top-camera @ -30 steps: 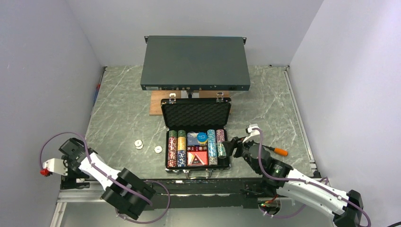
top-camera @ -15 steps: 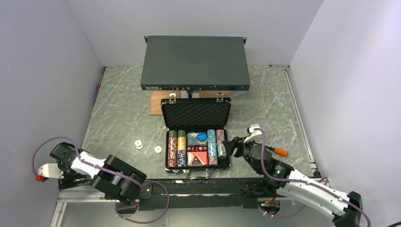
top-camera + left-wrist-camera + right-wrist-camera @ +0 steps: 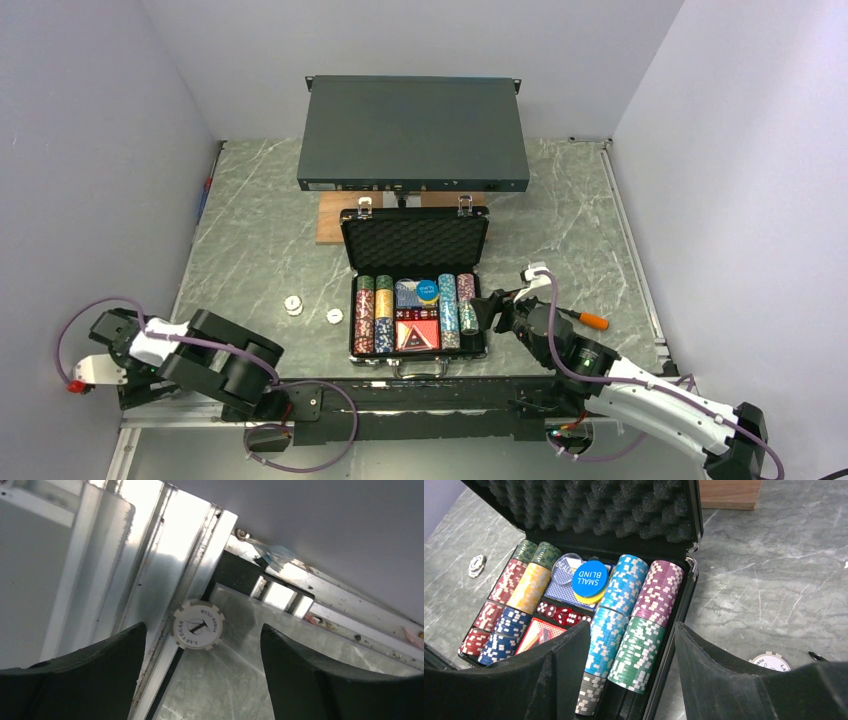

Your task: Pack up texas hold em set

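Marble table (image 3: 260,230): we find the case (image 3: 417,243) open, mostly filled; loose chips (image 3: 293,304) lie outside; left claw (image 3: 202,635) and right claw (image 3: 631,630) stand apart, empty.

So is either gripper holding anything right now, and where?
Nothing held. Left gripper open, white chip lying untouched between its fingers. Right gripper open over the chip rows.

Your left arm (image 3: 215,362) and right arm (image 3: 645,398) wear white shells over black joints; a looping purple cable (image 3: 97,303) trails each, and the jaws are matte black.
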Robot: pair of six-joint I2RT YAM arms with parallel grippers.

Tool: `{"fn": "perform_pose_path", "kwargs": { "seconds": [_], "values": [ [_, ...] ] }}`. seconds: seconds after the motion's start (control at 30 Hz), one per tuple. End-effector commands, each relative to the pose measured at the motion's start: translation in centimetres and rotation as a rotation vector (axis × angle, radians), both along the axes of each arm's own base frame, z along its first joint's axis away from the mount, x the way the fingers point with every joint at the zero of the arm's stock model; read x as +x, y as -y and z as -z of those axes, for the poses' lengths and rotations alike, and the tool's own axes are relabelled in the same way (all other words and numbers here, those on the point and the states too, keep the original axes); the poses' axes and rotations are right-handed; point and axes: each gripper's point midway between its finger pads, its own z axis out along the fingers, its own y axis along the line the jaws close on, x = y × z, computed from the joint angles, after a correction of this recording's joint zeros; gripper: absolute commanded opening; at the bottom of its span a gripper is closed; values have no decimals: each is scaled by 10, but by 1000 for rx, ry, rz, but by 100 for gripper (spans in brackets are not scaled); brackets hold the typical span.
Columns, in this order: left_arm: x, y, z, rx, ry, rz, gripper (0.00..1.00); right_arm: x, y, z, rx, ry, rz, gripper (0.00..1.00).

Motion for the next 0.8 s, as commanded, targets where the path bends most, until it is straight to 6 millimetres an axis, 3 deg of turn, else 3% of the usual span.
{"fn": "perform_pose_path", "kwargs": {
  "seconds": [0.0,0.33,0.37,0.4,0.43,0.77],
  "values": [
    [1,-8,3,-55,53,-41,84,4,-4,-18,35,42,3,65],
    [6,-3,17,-103,119,-40,58,5,-3,-19,38,43,11,65],
    [61,20,17,-118,102,197,57,5,-3,-19,39,44,11,65],
    [12,1,16,-103,114,-13,56,5,-2,-18,38,44,11,65],
    [6,0,16,-96,114,-36,55,5,-2,-19,41,47,13,65],
    [14,7,1,-51,64,36,41,4,-2,-20,50,51,8,65]
  ]
}}
